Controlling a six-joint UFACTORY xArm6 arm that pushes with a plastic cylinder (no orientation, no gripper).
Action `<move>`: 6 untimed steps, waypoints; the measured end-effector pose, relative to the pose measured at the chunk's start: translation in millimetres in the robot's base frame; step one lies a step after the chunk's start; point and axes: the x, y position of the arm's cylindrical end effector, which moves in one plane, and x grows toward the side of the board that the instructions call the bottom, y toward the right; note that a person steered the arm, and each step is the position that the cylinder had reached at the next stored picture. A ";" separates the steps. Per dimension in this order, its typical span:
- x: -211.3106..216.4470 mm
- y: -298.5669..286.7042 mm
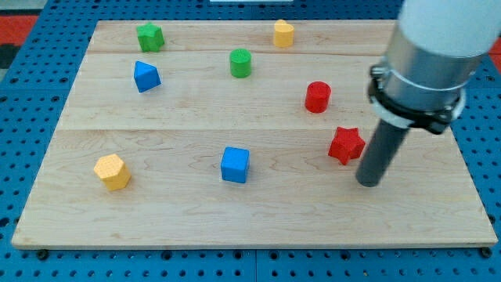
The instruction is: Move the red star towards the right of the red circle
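Observation:
The red star [346,145] lies on the wooden board at the view's right, below and a little right of the red circle [317,97]. My tip [369,182] rests on the board just right of and below the star, close to it; I cannot tell whether they touch. The dark rod rises from there to the arm's grey and white body at the view's top right.
A blue cube [235,164] sits at the middle bottom, a yellow block [113,171] at the left bottom. A blue triangular block [145,76], a green star [149,37], a green cylinder [240,63] and a yellow block [283,34] lie toward the top. The board's right edge [470,168] is near the rod.

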 end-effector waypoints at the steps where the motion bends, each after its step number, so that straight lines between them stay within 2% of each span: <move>1: -56.9 36.6; 2: -78.2 37.6; 3: -17.9 54.3; 4: -14.4 -37.0; 5: -80.7 1.9; 6: -111.8 56.1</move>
